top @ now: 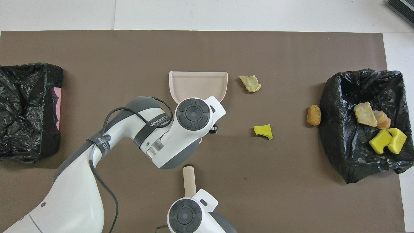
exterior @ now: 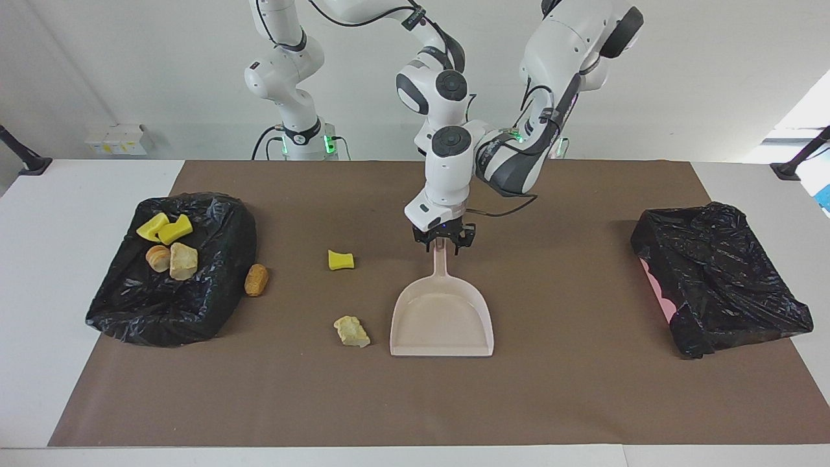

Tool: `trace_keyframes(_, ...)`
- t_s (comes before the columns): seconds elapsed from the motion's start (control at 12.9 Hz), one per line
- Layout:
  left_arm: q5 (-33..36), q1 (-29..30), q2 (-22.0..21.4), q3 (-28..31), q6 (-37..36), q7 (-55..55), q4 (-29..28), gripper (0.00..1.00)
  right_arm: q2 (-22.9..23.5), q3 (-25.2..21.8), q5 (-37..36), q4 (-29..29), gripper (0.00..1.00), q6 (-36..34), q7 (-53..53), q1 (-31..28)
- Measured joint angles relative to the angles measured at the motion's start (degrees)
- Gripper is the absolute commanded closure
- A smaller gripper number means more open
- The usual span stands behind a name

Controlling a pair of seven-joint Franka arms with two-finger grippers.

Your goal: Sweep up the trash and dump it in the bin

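**A:** Where is the trash?

**B:** Four pieces lie in the black-lined bin (exterior: pixel 172 266) at the right arm's end of the table: two yellow chunks (exterior: pixel 164 228), a beige lump (exterior: pixel 183 261) and a striped round piece (exterior: pixel 157 258). An orange-brown lump (exterior: pixel 256 279) sits on the brown mat (exterior: pixel 583 402) just beside that bin. A yellow chunk (exterior: pixel 341 260) and a pale beige lump (exterior: pixel 352 331) lie loose on the mat beside the dustpan (exterior: pixel 442 314).

**A:** And the grippers?

**B:** The left gripper (exterior: pixel 443 239) is down at the end of the dustpan's handle, its fingers narrowed around it. The right gripper (top: pixel 189 192) is over the mat close to the robots, clamped on a beige brush handle (top: pixel 189 181) that sticks out from under its wrist.

**A:** Anything else?

**B:** A second black-lined bin (exterior: pixel 716 275) stands at the left arm's end.
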Motion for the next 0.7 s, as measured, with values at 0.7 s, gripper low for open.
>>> trace_keyframes(0.7,0.26,1.96,-1.94,0.11,-2.40,11.44,0.42,1.00,-0.35,-0.60,0.12,3.40,1.00,-4.84,5.75,-2.14)
